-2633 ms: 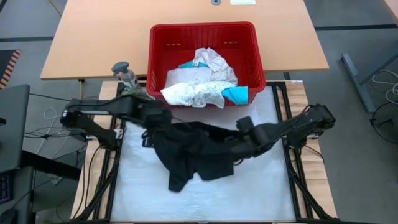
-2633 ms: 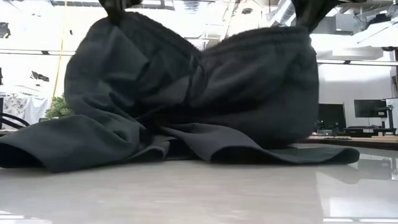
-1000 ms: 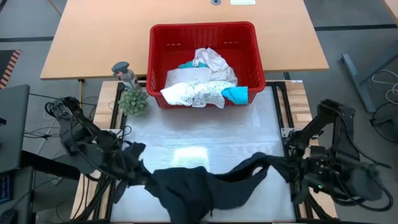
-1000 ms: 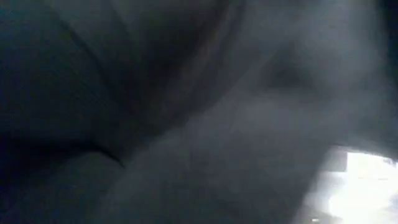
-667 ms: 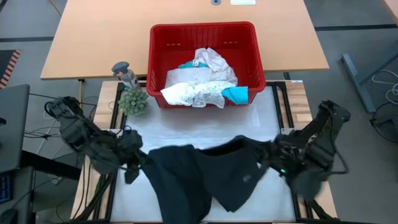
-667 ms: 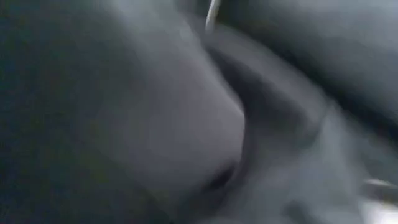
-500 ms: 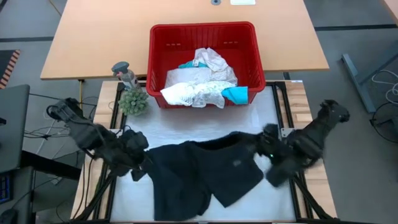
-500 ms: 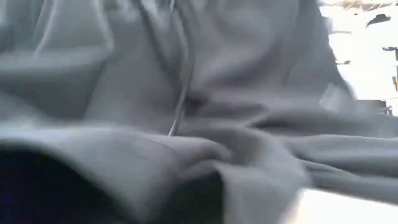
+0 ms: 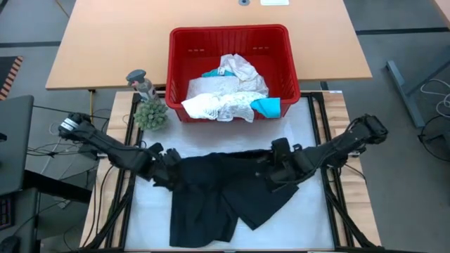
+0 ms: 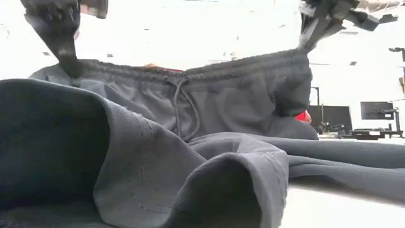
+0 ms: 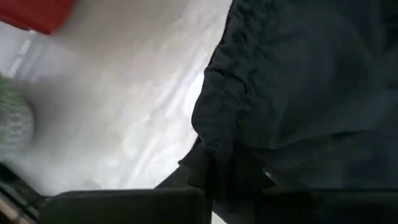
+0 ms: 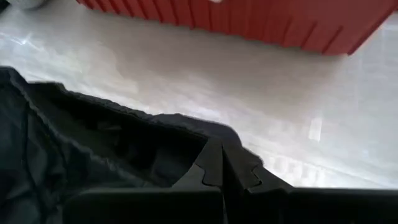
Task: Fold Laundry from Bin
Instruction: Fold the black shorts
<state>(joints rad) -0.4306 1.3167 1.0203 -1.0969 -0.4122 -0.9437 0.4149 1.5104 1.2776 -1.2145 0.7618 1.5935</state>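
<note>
Holding the black shorts (image 9: 221,190) by the waistband corners, my left gripper (image 9: 167,176) and right gripper (image 9: 275,169) stay clamped on the cloth, apparently to spread it flat on the table (image 9: 232,144) before the red bin (image 9: 228,35) for folding.

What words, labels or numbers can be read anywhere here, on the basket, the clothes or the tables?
None can be read.
The red bin shows no label on its rim or walls.
The black shorts, held at the waistband by the left gripper and the right gripper, show no readable tag or print.
The white and teal laundry in the bin shows only a lacy pattern.
A white item at the wooden table's far edge is too small to read.
</note>
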